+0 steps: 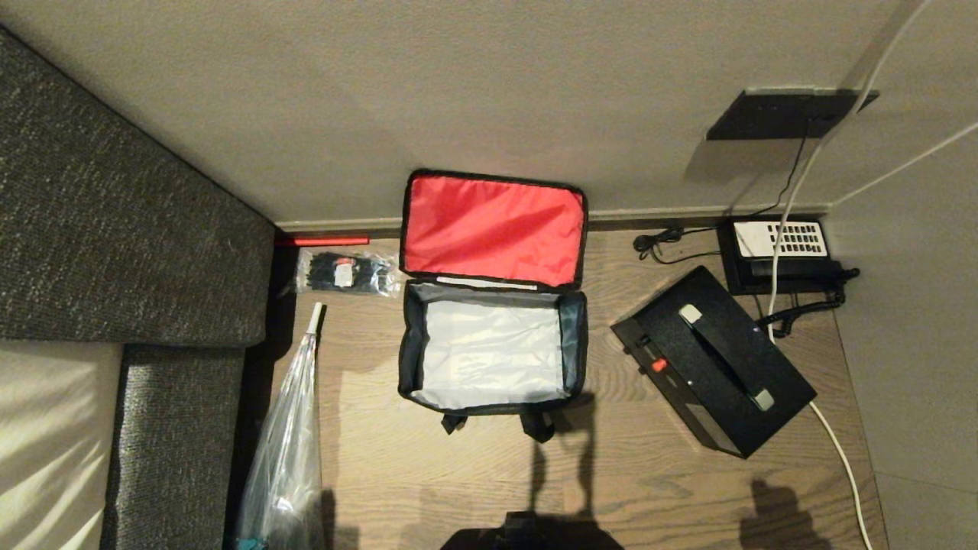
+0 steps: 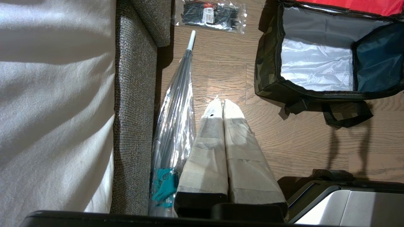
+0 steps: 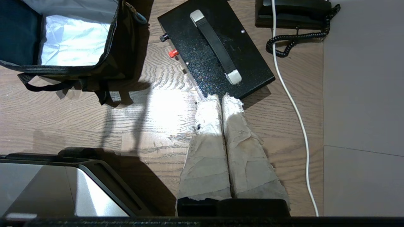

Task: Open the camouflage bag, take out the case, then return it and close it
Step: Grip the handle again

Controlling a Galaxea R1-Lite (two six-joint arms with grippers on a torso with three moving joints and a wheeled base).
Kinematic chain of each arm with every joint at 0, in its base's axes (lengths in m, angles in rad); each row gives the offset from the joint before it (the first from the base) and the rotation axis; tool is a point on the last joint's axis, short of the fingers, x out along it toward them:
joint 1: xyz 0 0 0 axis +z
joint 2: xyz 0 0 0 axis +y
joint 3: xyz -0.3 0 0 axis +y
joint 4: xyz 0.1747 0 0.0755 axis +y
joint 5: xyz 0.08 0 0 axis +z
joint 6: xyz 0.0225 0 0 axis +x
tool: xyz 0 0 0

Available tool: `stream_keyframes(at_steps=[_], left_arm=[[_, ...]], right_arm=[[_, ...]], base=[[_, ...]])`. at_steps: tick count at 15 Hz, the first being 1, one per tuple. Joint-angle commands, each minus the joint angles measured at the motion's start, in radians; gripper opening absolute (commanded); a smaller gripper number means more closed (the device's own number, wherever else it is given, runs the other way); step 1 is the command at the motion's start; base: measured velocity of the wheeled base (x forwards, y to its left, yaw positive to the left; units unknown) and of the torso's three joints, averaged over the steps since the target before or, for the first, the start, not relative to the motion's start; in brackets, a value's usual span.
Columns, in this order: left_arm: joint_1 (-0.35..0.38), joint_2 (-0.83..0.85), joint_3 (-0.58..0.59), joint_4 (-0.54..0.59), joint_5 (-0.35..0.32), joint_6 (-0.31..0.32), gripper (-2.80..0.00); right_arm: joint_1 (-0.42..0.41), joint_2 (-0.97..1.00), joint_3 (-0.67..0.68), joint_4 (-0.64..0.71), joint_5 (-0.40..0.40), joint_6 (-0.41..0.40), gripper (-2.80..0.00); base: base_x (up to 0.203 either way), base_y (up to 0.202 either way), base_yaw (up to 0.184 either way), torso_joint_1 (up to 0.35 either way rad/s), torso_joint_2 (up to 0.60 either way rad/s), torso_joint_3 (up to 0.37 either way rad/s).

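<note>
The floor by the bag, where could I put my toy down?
The biggest bare floor is in front of the bag, between the umbrella and the case. A narrower strip runs between bag and case. It is crowded by the wall: cable ties on one side, phone and cords on the other.

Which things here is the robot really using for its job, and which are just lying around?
For the job:
- open camouflage fabric bag with red-lined lid
- flat black hard case with strap handle

Just lying about:
- clear packet of black cable ties
- folded clear plastic umbrella
- black telephone with white keypad
- white cable
</note>
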Motion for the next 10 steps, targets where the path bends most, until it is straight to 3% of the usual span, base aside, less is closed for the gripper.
stream_keyframes(at_steps=[1, 10], left_arm=[[0.000, -0.002, 0.003, 0.000, 0.000, 0.000, -2.80], [0.000, -0.002, 0.003, 0.000, 0.000, 0.000, -2.80]], right_arm=[[0.000, 0.003, 0.000, 0.000, 0.000, -0.001, -2.80], [0.000, 0.003, 0.000, 0.000, 0.000, -0.001, -2.80]], base=[[0.000, 0.000, 0.000, 0.000, 0.00, 0.000], [0.000, 0.000, 0.000, 0.000, 0.00, 0.000]])
